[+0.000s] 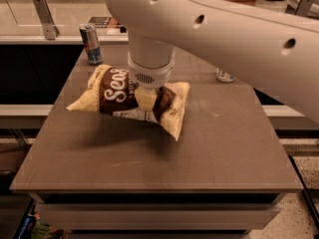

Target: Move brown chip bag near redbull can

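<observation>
Nearest me is the front edge of the grey table (pixel 209 153), with a bare stretch of top behind it. A soft dark shadow lies on that top, under the bag (pixel 112 91). The bag seems to hang clear of the surface, left of the table's middle. It is tilted, with its right yellow corner dipping towards me and its left tip pointing out to the left edge. The white script on the brown middle faces up.

The gripper (pixel 145 99) comes straight down onto the bag's middle, just right of the lettering. Its pale fingers are clenched on the bag, pinching the crinkled brown part. Above it the ribbed wrist rises into the big white arm (pixel 224 29), which sweeps off to the upper right and covers much of the far side.

Further back, at the far left corner of the table, the can (pixel 90 44) stands upright. It is near the bag's far end but apart from it. On the far right, only the base of a clear bottle (pixel 225 75) shows under the arm. Beyond the table runs a pale counter with an upright metal bracket (pixel 45 16).
</observation>
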`<action>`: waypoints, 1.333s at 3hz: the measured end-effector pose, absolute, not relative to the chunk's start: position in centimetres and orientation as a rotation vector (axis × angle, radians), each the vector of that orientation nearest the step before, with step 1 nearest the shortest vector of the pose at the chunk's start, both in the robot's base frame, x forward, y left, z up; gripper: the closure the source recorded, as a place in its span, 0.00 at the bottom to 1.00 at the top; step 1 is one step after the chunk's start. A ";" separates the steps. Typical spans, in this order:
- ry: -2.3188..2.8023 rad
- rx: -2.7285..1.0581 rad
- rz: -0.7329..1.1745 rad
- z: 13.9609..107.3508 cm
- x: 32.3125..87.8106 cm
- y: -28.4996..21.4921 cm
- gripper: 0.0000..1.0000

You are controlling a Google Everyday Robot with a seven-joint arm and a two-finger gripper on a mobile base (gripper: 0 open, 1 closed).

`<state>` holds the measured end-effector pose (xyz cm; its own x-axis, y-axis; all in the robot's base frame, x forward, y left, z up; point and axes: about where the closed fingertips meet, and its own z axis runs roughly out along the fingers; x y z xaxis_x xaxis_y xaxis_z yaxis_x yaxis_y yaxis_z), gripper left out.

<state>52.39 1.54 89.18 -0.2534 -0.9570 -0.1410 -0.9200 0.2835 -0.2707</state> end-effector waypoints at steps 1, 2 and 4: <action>2.318 -1.585 -0.200 91.0 55.3 2.2 1.00; 2.403 -1.388 -0.222 92.6 59.5 1.4 1.00; 2.515 -1.044 -0.352 94.9 69.0 -1.0 1.00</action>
